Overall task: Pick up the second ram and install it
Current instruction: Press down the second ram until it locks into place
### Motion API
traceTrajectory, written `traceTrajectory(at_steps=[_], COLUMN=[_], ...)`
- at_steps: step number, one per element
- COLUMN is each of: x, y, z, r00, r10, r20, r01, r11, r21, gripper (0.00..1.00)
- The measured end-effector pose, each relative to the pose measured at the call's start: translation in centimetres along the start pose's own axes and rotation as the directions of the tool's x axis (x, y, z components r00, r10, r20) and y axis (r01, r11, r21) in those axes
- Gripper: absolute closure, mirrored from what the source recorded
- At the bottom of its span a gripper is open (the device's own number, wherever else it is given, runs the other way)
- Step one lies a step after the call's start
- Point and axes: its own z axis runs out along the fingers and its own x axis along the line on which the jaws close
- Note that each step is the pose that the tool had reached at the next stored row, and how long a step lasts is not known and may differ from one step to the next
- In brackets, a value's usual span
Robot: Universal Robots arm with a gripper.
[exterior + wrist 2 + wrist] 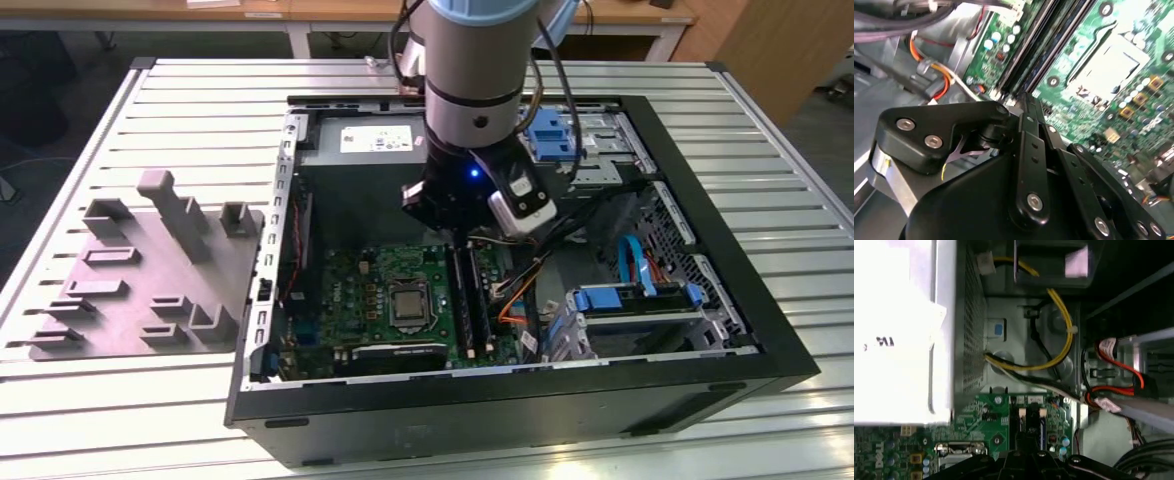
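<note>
table: slatted metal top (120, 130), carrying everything here
computer case: black, open (727, 290), lying toward the table's edge on the exterior view's right
green board: flat in the case floor (367, 295), a silver square socket (404, 300) near its middle
power supply: grey box (360, 140) at the case's far end
holder tray: grey, with upright blocks (140, 270), just beside the case on the exterior view's left
cables: yellow (1066, 335) and orange-red (1126, 375) in the first wrist view

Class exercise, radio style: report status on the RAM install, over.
Gripper down inside the open computer case, over the motherboard's memory slots. Second ram standing at the slots beneath it. Orange cables lie beside the slots.
</note>
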Motion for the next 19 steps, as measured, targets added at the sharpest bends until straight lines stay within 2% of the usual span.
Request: traceTrajectory(at_steps=[12,15,19], x=[-0.02,-0.02,-0.03], y=[-4.33,-4.97,-5.42], z=[-0.16,-0.19,-0.21], r00=[1.0000,1.0000,1.0000], r10=[0.000,0.000,0.000], r20=[0.0000,-0.0001,-0.0012], r01=[0.000,0.000,0.000], r11=[1.0000,1.0000,1.0000], r21=[0.0000,0.0003,0.0028], gripper=[0.90,0.90,0.90])
